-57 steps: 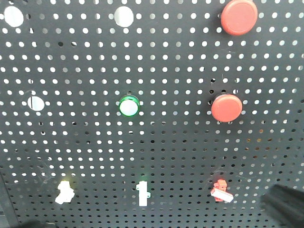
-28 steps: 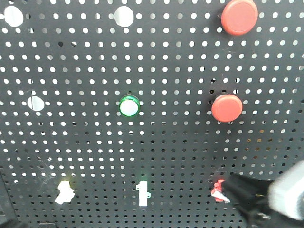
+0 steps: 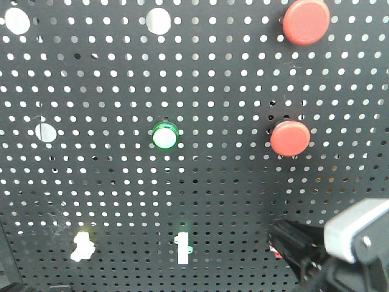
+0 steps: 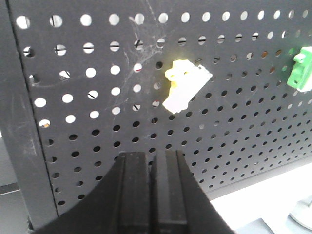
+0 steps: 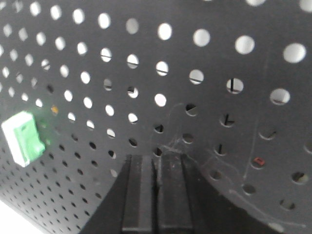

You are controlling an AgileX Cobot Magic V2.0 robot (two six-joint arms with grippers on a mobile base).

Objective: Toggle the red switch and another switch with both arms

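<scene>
The red switch (image 3: pixel 274 249) sits low on the right of the black pegboard (image 3: pixel 200 182). It is nearly covered by my right gripper (image 3: pixel 278 235), whose shut black fingers reach in from the lower right under a light grey housing (image 3: pixel 355 234). In the right wrist view the shut right gripper (image 5: pixel 157 158) is close against the board and the red switch is hidden. The other switch (image 3: pixel 81 246), pale yellow-white, sits low on the left. In the left wrist view the same pale yellow switch (image 4: pixel 183 85) is above and slightly right of my shut left gripper (image 4: pixel 152 156), clearly apart from it.
A white toggle with a green base (image 3: pixel 182 247) stands between the two switches, and shows as the green-based toggle (image 5: pixel 24 139) at the left of the right wrist view. A green round button (image 3: pixel 165 136) and two large red push buttons (image 3: pixel 306 21) (image 3: pixel 290 138) sit higher.
My right gripper has come in from the lower right corner, moving left and up across the red switch, which now shows only as a sliver. The pale yellow switch looks unchanged.
</scene>
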